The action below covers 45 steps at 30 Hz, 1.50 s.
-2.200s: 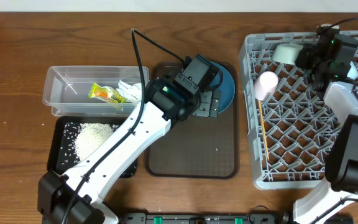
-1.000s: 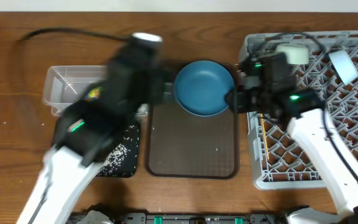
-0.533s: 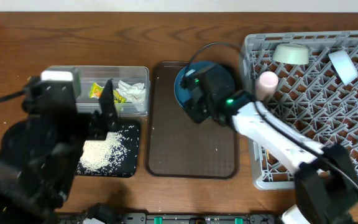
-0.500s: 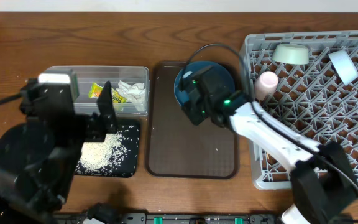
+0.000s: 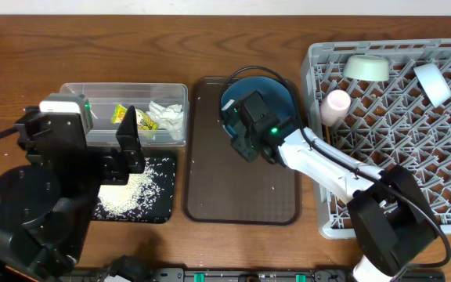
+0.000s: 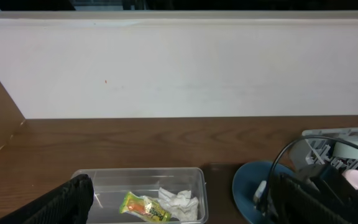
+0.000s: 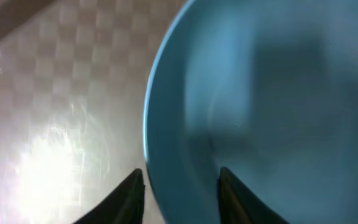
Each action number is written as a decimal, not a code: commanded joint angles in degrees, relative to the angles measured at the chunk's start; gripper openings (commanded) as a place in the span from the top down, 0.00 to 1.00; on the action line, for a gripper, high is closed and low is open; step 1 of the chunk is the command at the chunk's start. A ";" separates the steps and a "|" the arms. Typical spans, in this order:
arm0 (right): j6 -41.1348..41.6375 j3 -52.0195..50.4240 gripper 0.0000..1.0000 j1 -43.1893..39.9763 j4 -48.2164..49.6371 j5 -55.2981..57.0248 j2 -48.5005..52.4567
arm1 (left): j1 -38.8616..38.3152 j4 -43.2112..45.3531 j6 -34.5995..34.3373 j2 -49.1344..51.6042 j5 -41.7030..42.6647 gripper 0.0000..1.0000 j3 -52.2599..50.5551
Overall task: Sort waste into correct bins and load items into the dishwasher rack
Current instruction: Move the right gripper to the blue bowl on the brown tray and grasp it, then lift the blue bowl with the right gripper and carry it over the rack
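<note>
- Overhead: the blue plate [image 5: 279,90] sits at the far end of the brown tray [image 5: 241,196], with the right gripper [image 5: 245,131] down over its near edge. The wrapper [image 5: 124,115] and napkin [image 5: 167,116] are in the clear tub [image 5: 77,98], and the rice [image 5: 124,196] is on the black tray [image 5: 159,211]. The mint bowl [image 5: 366,67], pink cup [image 5: 337,104] and pale bowl [image 5: 431,82] are in the grey rack [image 5: 445,180].
- Left wrist: the left gripper [image 6: 185,193] has its jaws spread wide with nothing between them, up above the tub.
- Right wrist: pretty blurry. The fingertips [image 7: 134,193] sit on either side of the plate's rim, and honestly I can't tell if they're pinching it.
</note>
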 commanded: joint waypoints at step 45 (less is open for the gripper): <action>18.14 -0.07 0.90 0.52 -7.93 -6.56 0.20 | 0.31 0.04 0.37 -0.04 -0.94 0.07 0.74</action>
